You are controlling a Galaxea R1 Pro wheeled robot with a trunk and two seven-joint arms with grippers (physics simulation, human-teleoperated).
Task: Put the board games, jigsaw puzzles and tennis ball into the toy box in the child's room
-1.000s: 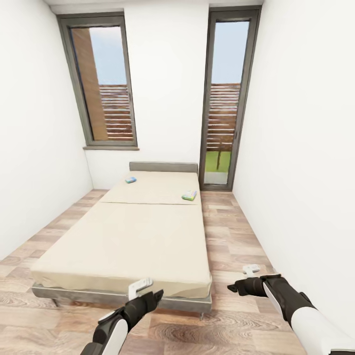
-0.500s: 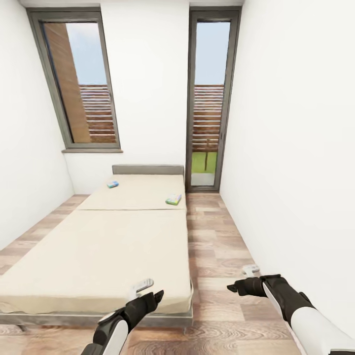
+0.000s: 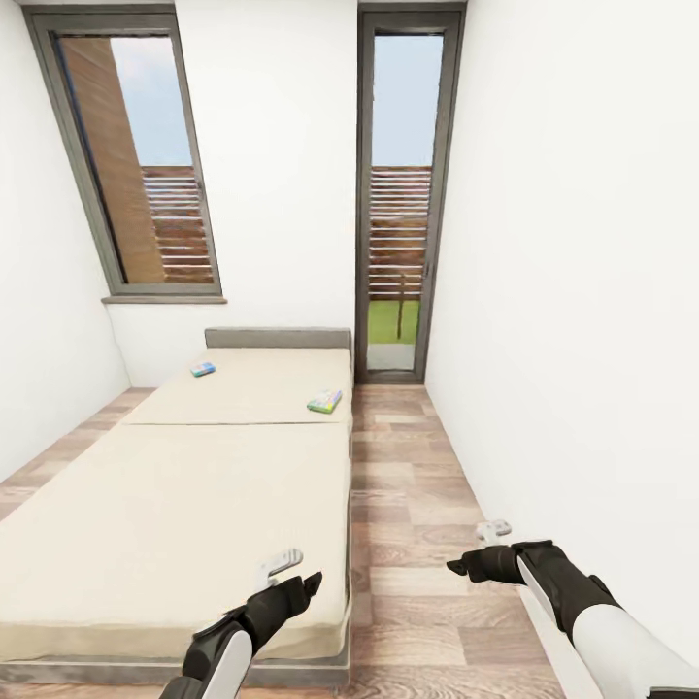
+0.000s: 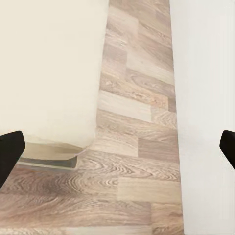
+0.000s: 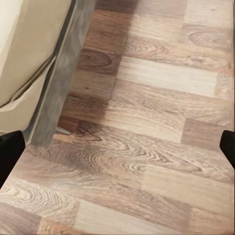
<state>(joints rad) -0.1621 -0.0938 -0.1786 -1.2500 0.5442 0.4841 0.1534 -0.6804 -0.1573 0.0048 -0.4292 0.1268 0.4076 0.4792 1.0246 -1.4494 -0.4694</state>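
Two board games lie on the far half of the beige bed (image 3: 194,485): a teal-blue box (image 3: 202,369) near the grey headboard and a green-edged colourful box (image 3: 325,401) by the bed's right edge. My left gripper (image 3: 296,578) hovers open over the bed's near right corner, holding nothing. My right gripper (image 3: 468,563) hangs open and holding nothing above the floor strip beside the bed. In the left wrist view the black fingertips (image 4: 10,152) stand wide apart over the bed corner and planks. The table, toy box, jigsaw puzzles and tennis ball are out of view.
A strip of wood-plank floor (image 3: 398,485) runs between the bed and the white right wall (image 3: 582,340) up to a tall glass door (image 3: 396,214). A window (image 3: 136,165) sits higher up to the left of the headboard (image 3: 277,338). The bed's grey frame (image 5: 58,103) lies close to my right gripper.
The whole view has shifted: the bed now sits further left and the floor strip is nearer the centre, so the camera moved right. Both arms keep the same pose.
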